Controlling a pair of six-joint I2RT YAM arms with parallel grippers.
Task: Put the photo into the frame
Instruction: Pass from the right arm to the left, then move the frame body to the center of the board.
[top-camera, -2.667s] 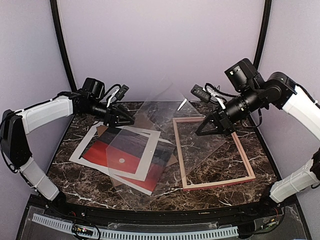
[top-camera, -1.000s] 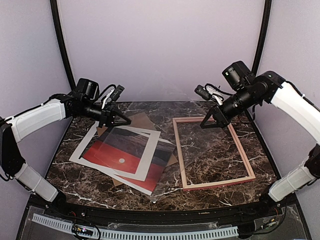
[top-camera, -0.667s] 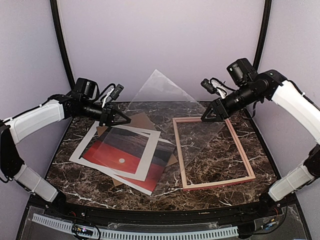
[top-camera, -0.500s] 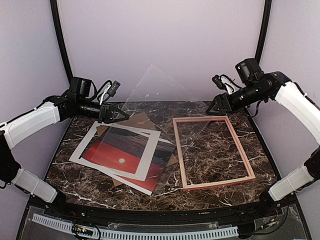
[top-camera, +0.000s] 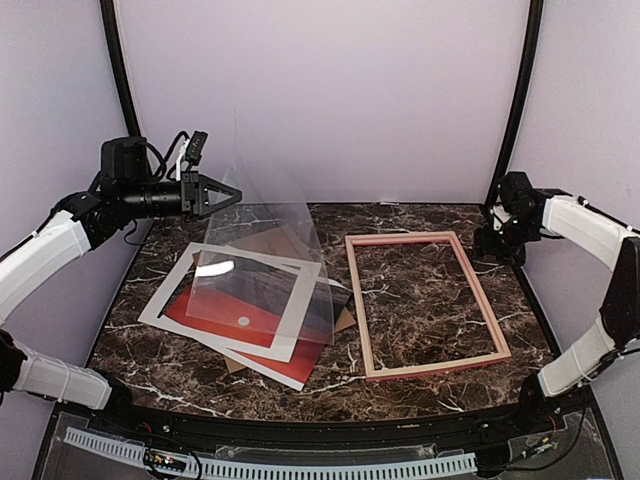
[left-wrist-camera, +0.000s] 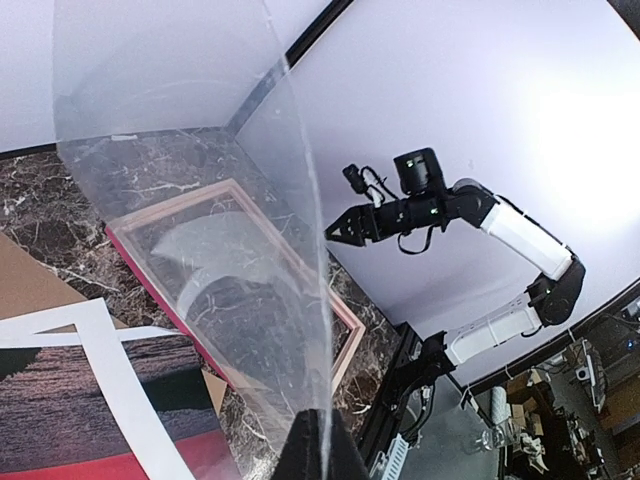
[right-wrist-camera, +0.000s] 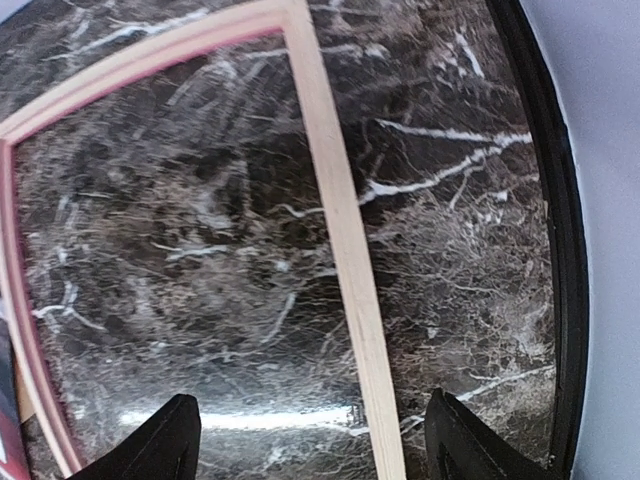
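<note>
The left fingers (top-camera: 215, 195) are clamped on the clear pane (top-camera: 262, 265), which hangs tilted over the photo (top-camera: 200, 312) lying on the bench (top-camera: 440, 400). Probable step: swing the pane rightward, level it, and seat it squarely inside the empty frame (top-camera: 358, 300). The right fingers (right-wrist-camera: 165, 440) stand apart, holding nothing.

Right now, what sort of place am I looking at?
Likely a robotics lab booth: plain lilac walls close in a dark marble-patterned table, two white-and-black robot arms are mounted at its near edge, and a pale wooden picture frame is laid out on it.
</note>
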